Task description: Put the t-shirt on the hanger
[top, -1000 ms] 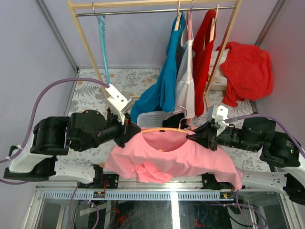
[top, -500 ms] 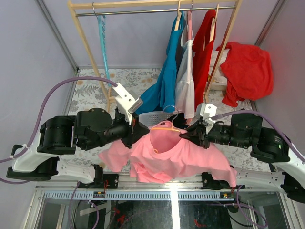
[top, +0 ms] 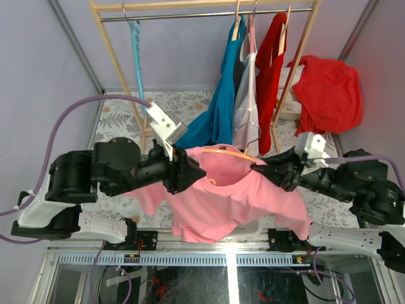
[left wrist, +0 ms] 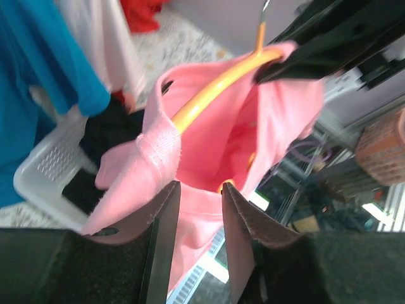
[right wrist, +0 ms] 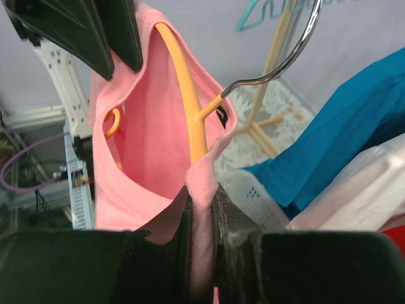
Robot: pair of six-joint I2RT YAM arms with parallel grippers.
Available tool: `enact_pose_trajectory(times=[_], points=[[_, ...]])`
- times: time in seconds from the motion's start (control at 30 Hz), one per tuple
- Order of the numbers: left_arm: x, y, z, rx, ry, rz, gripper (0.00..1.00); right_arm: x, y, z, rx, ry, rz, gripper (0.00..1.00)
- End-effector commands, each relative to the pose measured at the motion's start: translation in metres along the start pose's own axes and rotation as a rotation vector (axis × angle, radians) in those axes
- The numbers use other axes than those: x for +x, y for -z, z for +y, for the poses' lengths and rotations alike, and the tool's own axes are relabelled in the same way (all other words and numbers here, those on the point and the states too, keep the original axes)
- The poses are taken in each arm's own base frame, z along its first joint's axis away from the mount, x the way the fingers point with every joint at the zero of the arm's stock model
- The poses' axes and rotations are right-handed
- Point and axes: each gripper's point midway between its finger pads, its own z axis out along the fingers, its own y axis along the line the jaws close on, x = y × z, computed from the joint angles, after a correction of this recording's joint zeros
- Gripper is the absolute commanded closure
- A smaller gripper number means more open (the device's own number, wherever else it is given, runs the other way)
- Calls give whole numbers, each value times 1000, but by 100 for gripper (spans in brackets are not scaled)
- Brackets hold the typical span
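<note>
Two changes | left fingers [left wrist: 161, 240] parted since | t-shirt [top: 215, 202], hanger [top: 233, 152] shifted

Pink t-shirt [top: 221, 196] hangs rumpled in mid-air; orange hanger [top: 233, 152] lies inside its stretched collar, metal hook poking out.

Soft, even, bright light fills the overhead view, and shadows are faint. Both wrist views are softer. The fingers [left wrist: 161, 253] close to the lens are dark and blurred, the t-shirt [left wrist: 218, 133] is fairly sharp, and the backgrounds are out of focus. The left wrist view's lower right is mostly dark.
</note>
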Motion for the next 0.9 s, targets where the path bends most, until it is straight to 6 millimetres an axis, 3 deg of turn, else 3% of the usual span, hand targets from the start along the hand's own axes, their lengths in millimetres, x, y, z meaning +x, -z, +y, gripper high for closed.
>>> enact_pose_trajectory(times=[0.0,0.13,0.27,0.43,0.53,0.67,0.87], points=[[-67,31,-24,116,17,-181,66,-76,15,-15,72,18,-302,100],[-111,67,-29,170,39,-314,63,-99,25,-19,87,54,-344,100],[-145,117,-13,170,89,-492,60,-126,42,-21,91,117,-393,100],[-152,163,19,134,154,-634,59,-171,79,-25,117,179,-516,100],[-152,186,36,115,184,-689,59,-186,93,-25,118,206,-551,100],[-149,192,47,71,184,-701,57,-178,90,-21,94,214,-514,100],[-139,169,43,48,135,-641,50,-144,74,-1,-22,180,-417,100]])
